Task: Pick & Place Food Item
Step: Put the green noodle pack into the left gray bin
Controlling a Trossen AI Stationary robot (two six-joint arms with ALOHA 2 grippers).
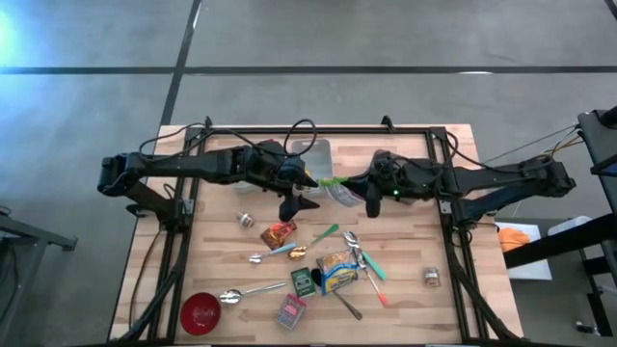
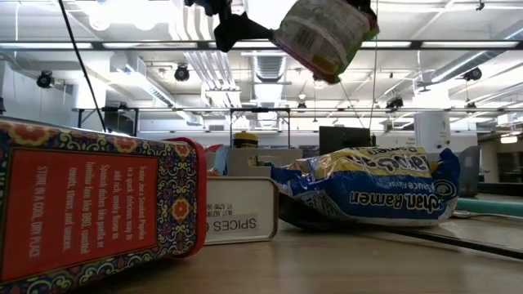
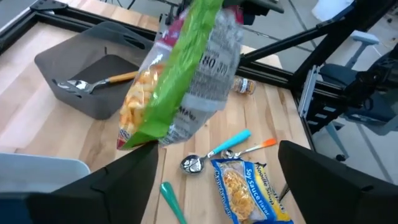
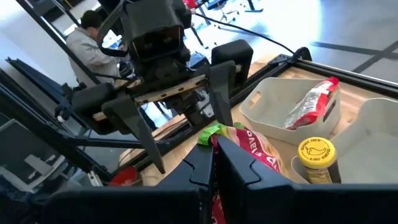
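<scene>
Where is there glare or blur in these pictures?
High view: a bright flare at the top left corner of the floor. Low view: ceiling lights blow out white behind the hanging bag; the near tin is soft. Right wrist view: the window area is washed out. Left wrist view: the fingers are blurred.

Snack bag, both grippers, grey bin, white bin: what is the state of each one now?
Snack bag: in the air, hanging from the right gripper.
Right gripper: fingers shut on the snack bag.
Left gripper: fingers open, not gripping the bag.
Grey bin: holds a spoon.
White bin: holds a red packet.
</scene>
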